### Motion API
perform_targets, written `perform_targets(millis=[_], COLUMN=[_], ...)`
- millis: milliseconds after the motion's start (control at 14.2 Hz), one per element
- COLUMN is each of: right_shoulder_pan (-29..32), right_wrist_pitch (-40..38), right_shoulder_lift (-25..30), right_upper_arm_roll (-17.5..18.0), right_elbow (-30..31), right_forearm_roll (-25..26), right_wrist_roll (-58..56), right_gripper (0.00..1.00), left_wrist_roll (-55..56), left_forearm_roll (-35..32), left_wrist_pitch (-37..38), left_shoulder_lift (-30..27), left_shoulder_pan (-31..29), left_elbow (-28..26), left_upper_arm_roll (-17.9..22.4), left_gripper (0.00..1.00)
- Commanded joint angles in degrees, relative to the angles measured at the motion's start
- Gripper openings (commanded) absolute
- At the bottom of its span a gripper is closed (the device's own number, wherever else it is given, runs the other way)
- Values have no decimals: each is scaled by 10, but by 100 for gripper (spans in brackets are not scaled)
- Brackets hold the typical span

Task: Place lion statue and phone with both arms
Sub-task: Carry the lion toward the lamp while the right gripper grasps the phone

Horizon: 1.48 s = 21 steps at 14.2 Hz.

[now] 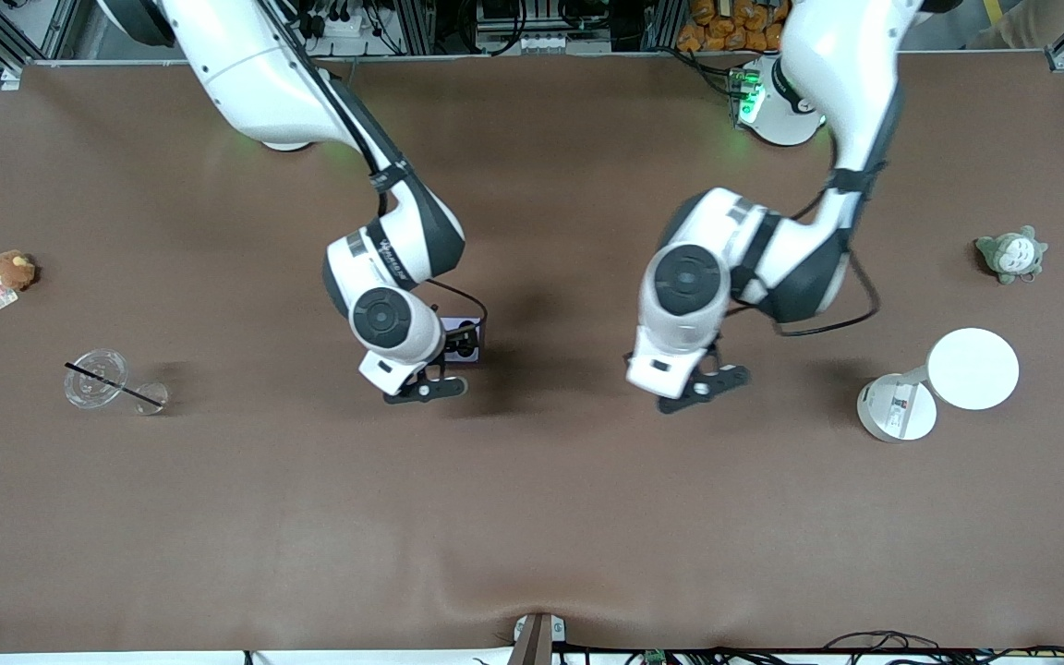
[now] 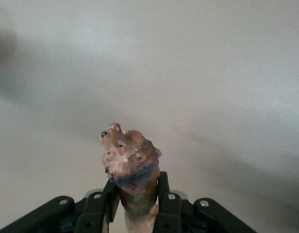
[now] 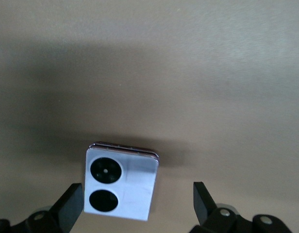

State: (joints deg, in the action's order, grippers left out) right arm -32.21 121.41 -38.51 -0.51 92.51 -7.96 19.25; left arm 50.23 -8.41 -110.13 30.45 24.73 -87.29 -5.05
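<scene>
The lion statue [image 2: 130, 162], reddish-brown, is clamped between the fingers of my left gripper [image 2: 137, 196], head sticking out past the tips. In the front view the left gripper [image 1: 706, 386] hangs over the bare middle of the table and hides the lion. The lavender phone [image 3: 120, 182] lies flat on the table, its two black camera circles up. My right gripper [image 3: 136, 199] is open around it, one finger close to its edge, the other well apart. In the front view the phone [image 1: 461, 338] shows beside the right gripper [image 1: 435, 383].
A white lamp-like stand [image 1: 943, 380] and a grey-green plush [image 1: 1010, 254] lie toward the left arm's end. A brown plush with a tag [image 1: 10, 272] and a clear cup with a black straw [image 1: 107, 380] lie toward the right arm's end.
</scene>
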Motion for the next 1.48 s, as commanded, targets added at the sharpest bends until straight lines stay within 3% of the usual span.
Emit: perform_targets(millis=[0, 141, 281, 492, 843, 1195, 1405], right_shoulder_pan=[-2, -3, -14, -17, -36, -45, -45], right_wrist_pitch=[37, 45, 49, 53, 71, 76, 77], right_shoulder_lift=[1, -3, -9, -10, -23, -29, -33], right_upper_arm_roll=[-5, -5, -5, -5, -6, -10, -11], right_elbow=[33, 43, 43, 43, 43, 45, 48], right_forearm_roll=[-2, -12, -53, -59, -58, -50, -45], right_wrist_roll=[4, 11, 11, 11, 39, 47, 47], right_gripper=[100, 100, 100, 100, 100, 100, 100], left_wrist_roll=[-58, -107, -145, -192, -267, -332, -348], left_forearm_roll=[0, 0, 0, 3, 3, 1, -2], left_wrist_pitch=[-2, -2, -3, -5, -18, -89, -109], left_shoulder_lift=[-49, -60, -66, -67, -66, -67, -63], left_shoulder_pan=[-35, -58, -74, -102, -200, -323, -335], left_elbow=[-60, -79, -89, -96, -108, -169, -183], left_upper_arm_roll=[-11, -12, -13, -21, -81, -163, -167], left_gripper=[0, 0, 0, 0, 0, 0, 0])
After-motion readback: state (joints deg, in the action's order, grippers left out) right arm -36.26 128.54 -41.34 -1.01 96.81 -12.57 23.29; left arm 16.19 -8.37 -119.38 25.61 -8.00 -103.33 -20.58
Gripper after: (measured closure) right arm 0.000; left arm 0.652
